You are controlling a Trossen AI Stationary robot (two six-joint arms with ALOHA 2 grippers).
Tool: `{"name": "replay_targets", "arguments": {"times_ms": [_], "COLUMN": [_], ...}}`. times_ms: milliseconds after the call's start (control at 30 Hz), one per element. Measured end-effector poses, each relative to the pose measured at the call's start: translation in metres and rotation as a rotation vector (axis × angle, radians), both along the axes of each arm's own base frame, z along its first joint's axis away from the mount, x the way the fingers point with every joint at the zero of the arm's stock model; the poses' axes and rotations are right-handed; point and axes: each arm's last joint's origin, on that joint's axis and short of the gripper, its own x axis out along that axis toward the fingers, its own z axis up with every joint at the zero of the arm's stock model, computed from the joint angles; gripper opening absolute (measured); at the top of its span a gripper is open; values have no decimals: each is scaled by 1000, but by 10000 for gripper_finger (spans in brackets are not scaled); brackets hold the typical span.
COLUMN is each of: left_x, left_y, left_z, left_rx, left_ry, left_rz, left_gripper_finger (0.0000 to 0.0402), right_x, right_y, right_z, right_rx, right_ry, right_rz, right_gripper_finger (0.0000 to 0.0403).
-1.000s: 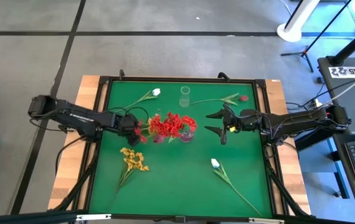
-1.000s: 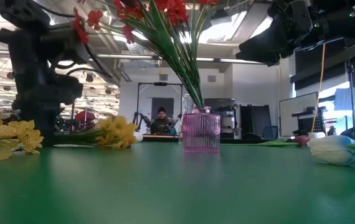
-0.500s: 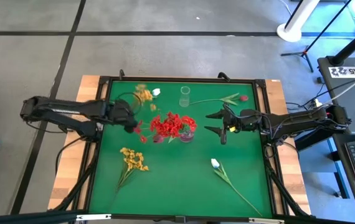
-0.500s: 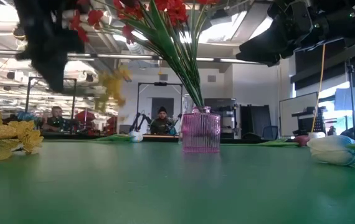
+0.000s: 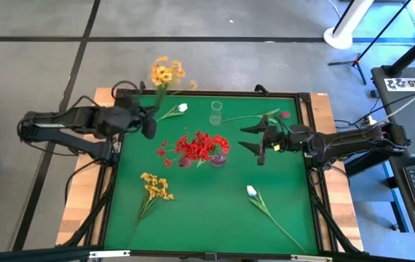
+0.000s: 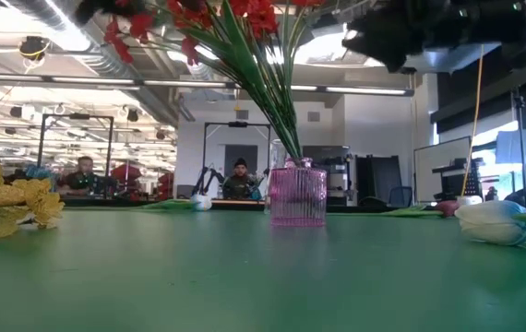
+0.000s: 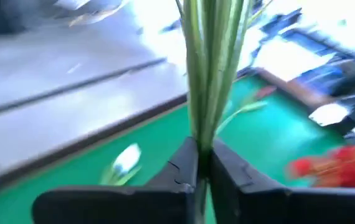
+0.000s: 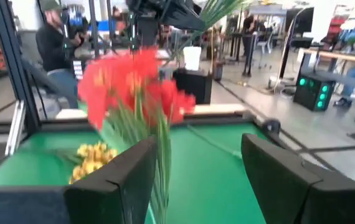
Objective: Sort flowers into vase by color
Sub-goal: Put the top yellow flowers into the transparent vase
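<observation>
Grey tiled floor with dark seams, white stand base at 1 o'clock, ceiling strip lights, seated people behind.

Both robot arms are dark, almost black, and made of long thin pieces joined by chunky round joints. The left arm has small white lettering along one long piece, and black cables loop out near its thick end. The right arm looks much the same, with dark cables trailing off its far end. The left gripper has two black, smooth, wedge-shaped fingers. The right gripper has two wide, flat black fingers with hard, straight edges.
</observation>
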Motion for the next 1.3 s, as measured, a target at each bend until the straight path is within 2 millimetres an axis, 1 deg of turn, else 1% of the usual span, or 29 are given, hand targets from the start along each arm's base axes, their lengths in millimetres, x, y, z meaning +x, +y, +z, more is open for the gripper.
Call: {"name": "replay_targets", "arguments": {"times_ms": [133,267,367,433,533,633,767,933,1033,1200,1300], "left_x": [15,24,30,37,48,60,78,102,112,124,128], "left_y": [3,16,30,39,53,65,78,91,95,98,97], "left_z": [22,35,38,38,37,36,30,15,7,1,0], "left_rx": [136,263,304,304,304,318,320,291,283,275,277], "left_ry": [-126,-183,-212,-235,-284,-333,-393,-404,-399,-449,-471], "left_rz": [-144,-195,-241,-292,-360,-407,-465,-521,-529,-583,-602], "left_gripper_finger": [13,13,13,13,13,13,13,13,13,13,13], "right_x": [5,9,12,16,25,36,54,74,85,100,107], "right_y": [-12,-36,-57,-70,-85,-95,-102,-111,-116,-123,-125], "right_z": [28,57,77,86,95,97,99,94,92,89,87], "right_rx": [-19,-64,-68,-58,-54,-48,-52,-36,-8,34,69], "right_ry": [-22,-73,-117,-128,-130,-119,-125,-140,-151,-141,-142], "right_rz": [-13,0,60,104,140,153,173,176,172,171,190], "right_gripper_finger": [234,234,234,234,234,234,234,234,234,234,234]}}
